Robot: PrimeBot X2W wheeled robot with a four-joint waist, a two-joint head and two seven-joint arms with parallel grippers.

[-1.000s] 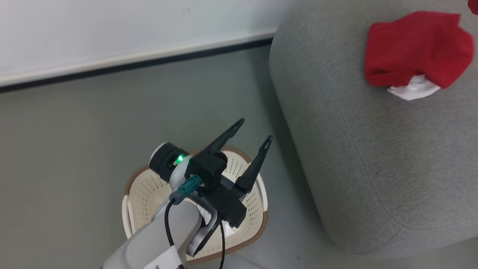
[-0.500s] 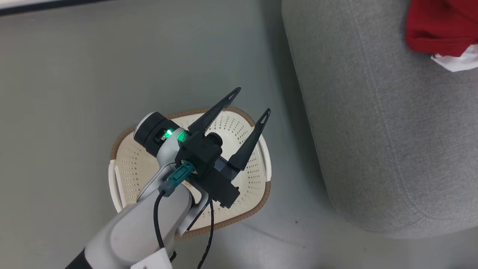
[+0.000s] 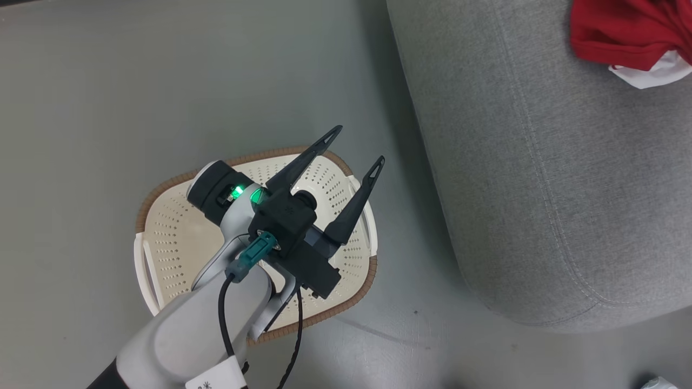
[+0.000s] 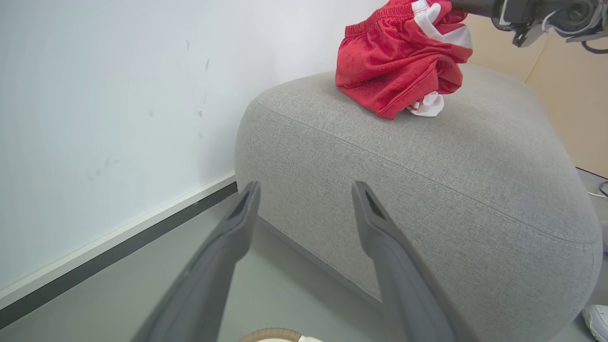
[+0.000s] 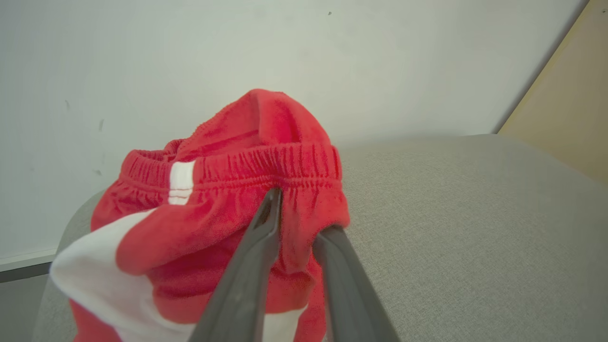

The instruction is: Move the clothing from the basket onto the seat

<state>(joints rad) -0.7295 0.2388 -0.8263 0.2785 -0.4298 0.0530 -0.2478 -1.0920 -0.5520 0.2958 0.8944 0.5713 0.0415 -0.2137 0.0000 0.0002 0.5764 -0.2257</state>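
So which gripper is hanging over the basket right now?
The left gripper, fingers spread wide above the basket. The right gripper is at the clothing on the seat instead.

Baskets: one basket (image 3: 178,237), near left.
Basket handles (image 3: 144,270): two, white.
Seats: one grey seat (image 3: 540,162), right.
Clothing (image 3: 621,32): one red-and-white heap, far right; separate garments cannot be counted.
Grippers: two, the left gripper (image 3: 359,144) and the right gripper (image 5: 302,211).
Fingers (image 4: 228,251): two per gripper, four altogether.

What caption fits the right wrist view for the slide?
Right wrist view: right claw with fingers either side of a fold of the red clothing, by its waistband, over the grey seat.
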